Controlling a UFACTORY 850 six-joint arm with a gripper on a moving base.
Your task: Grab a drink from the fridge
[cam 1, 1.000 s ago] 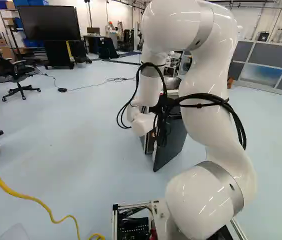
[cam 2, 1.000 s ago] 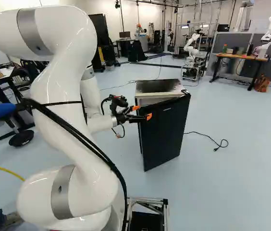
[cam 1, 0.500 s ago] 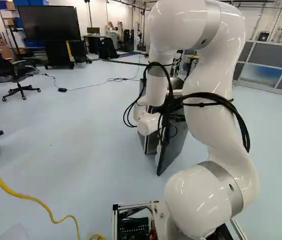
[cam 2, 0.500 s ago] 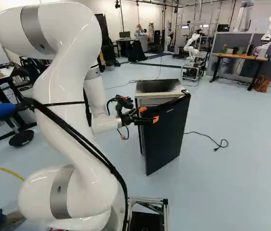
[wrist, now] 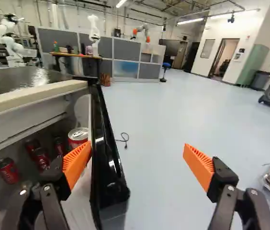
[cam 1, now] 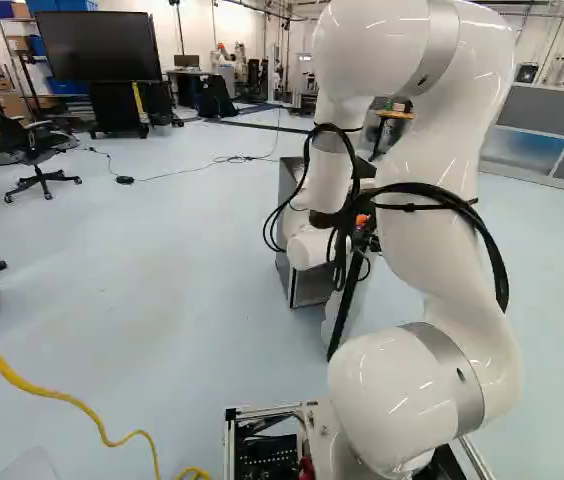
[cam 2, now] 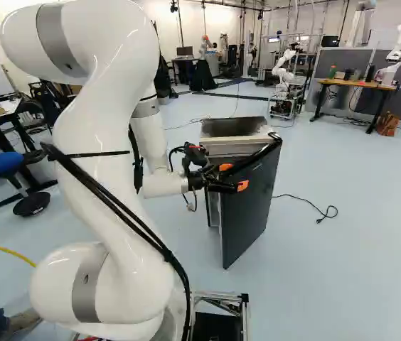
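A pale blue floor (cam 1: 162,290) spreads across both base views. A grey partition (cam 2: 371,71) stands at the upper right of the right base view. The white arm (cam 2: 104,142) rises from the foot of the views, filling the left half of the right base view and the right of the middle in the left base view. At the upper right of the right base view, a desk (cam 2: 357,84) bears another robot (cam 2: 399,50), also white. A wide black screen (cam 1: 99,47) is at the upper left of the left base view.

The fridge (cam 2: 236,128) is just right of the center in the right base view, and its black door (cam 2: 250,213) stands ajar at an angle.

The gripper (cam 2: 234,177) is at the upper free corner of that door. In the wrist view its two fingers are spread wide, with the door's edge running between them: one finger on the fridge's inner side, the other out over the floor, with a wide gap between it and the door. They pinch nothing.

The drinks are inside the fridge: several red cans (wrist: 41,158) sit beyond the inner finger, and another red can (wrist: 78,136) with a silver top stands on the inner side of the door, near that finger's tip.
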